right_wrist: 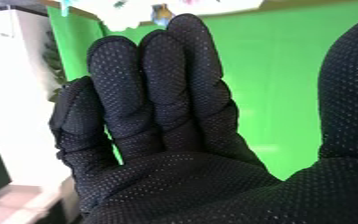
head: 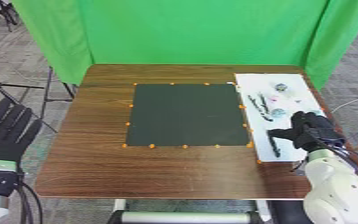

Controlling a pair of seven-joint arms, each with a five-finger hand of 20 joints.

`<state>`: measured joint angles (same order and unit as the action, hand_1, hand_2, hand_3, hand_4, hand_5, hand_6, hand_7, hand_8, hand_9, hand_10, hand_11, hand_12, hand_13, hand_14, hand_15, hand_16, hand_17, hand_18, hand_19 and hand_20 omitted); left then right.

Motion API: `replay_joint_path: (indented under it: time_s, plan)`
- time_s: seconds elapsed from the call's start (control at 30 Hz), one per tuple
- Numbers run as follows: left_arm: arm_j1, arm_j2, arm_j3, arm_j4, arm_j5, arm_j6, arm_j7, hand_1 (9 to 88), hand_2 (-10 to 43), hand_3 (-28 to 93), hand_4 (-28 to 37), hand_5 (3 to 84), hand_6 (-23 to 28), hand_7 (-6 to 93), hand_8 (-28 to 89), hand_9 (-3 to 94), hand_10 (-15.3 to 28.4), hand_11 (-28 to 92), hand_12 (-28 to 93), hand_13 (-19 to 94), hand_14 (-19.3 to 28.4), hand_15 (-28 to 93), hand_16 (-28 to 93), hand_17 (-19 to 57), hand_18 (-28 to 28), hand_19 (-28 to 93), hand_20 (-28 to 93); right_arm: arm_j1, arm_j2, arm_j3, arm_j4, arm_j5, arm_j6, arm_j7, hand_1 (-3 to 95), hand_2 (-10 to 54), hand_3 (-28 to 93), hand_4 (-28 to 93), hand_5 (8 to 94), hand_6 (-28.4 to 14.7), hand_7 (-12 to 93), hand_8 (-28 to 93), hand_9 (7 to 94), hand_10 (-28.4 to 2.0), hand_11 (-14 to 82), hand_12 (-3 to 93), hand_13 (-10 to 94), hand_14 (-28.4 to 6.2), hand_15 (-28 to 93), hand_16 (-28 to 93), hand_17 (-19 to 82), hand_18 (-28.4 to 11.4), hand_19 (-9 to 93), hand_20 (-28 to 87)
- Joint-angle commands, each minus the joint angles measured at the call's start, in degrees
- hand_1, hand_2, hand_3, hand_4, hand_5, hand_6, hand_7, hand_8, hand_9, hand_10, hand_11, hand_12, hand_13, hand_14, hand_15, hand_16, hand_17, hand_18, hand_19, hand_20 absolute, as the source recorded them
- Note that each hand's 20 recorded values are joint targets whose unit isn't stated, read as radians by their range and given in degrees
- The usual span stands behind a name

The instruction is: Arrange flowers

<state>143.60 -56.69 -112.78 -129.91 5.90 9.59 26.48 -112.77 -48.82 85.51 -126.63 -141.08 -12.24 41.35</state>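
One right hand (head: 313,131) in black fabric, fingers curled and thumb spread apart, is hovering near thin dark stems (head: 265,115) lying on a white rectangular sheet (head: 290,151), and I am aiming to pinch one lightly, mid-length.

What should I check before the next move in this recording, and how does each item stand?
1. Right hand partly open, nothing in its palm: ok
2. Left hand open, off to the table's left: ok
3. Dark sticks on the white sheet, within view: ok
4. Dark sticks moved to the dark mat: not ok
5. Right hand touching the sheet: not ok
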Motion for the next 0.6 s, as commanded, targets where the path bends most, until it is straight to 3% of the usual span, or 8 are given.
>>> replay_joint_path:
  time_s: [0.03, 0.17, 0.6]
  plan:
    - [1.1, 0.04, -0.24, -0.4, 0.42, 0.07, -0.24, 24.6, 12.7, 64, -28.3, 33.6, 7.1, 11.7, -9, 32.1, 13.6, 19, 11, 18, 10.8, 24, -8, -4.5, 10.7, 24, 9, 7.0, 8.1, -3.4, 4.7, 6.8, -9.8, -1.8, 15.9, -7.6, 67, -26, 55.5, -6.3, 68, -16, 60.8, -18.6, 55.0, 41.4, 54, -19.6, 69, 30, 27, -25.8, 84, 46]
    - [1.3, 0.08, -0.1, -0.66, -0.02, 1.3, -0.57, 25.4, 12.8, 63, -28.3, 32.0, 6.8, 11.6, -9, 31.9, 13.6, 19, 11, 18, 10.9, 24, -8, -4.6, 10.8, 24, 9, 8.5, 8.4, -5.3, 6.3, 7.5, -11.5, -2.1, 15.2, -4.2, 64, -27, 57.8, -6.6, 63, -17, 62.6, -18.6, 52.7, 39.3, 55, -19.5, 67, 29, 29, -25.5, 86, 46]
    - [1.2, -0.06, 0.0, -0.6, -0.29, 1.25, -0.7, 25.0, 13.2, 63, -28.3, 30.6, 7.0, 12.0, -9, 31.3, 14.1, 19, 12, 18, 11.7, 25, -8, -5.0, 11.3, 25, 9, 12.3, 7.3, -10.7, 10.5, 10.8, -19.5, -0.3, 16.0, -1.3, 65, -26, 60.5, -6.3, 52, -14, 66.0, -18.6, 45.3, 35.2, 57, -18.8, 61, 25, 29, -25.8, 87, 44]
